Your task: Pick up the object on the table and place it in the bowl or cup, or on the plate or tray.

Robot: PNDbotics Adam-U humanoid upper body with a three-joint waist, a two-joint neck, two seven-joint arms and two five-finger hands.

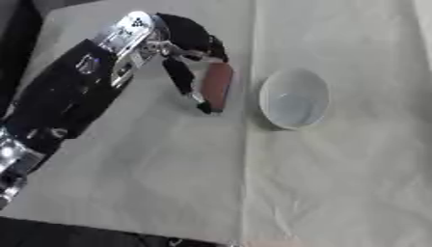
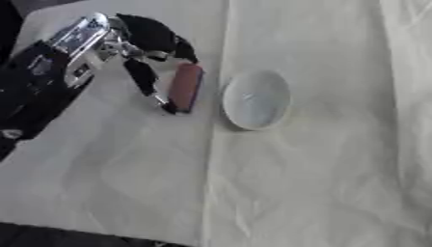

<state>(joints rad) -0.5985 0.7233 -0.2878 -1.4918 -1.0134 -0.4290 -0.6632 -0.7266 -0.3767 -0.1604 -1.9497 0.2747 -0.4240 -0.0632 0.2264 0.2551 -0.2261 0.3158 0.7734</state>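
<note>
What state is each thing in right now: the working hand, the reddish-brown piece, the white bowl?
Left hand: fingers curled round the reddish-brown oblong object, beside the bowl.
Reddish-brown oblong object: held in the left hand, left of the bowl, not yet inside it.
White round bowl: upright on the cloth-covered table, nothing in it.

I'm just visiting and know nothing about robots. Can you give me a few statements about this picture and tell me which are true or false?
1. The left robot hand is curled round a reddish-brown object. True.
2. The bowl already holds the object. False: the bowl holds nothing.
3. The bowl stands to the right of the object. True.
4. The bowl is black. False: it is white.
5. The right robot hand is reaching for the bowl. False: it shows in neither view.
</note>
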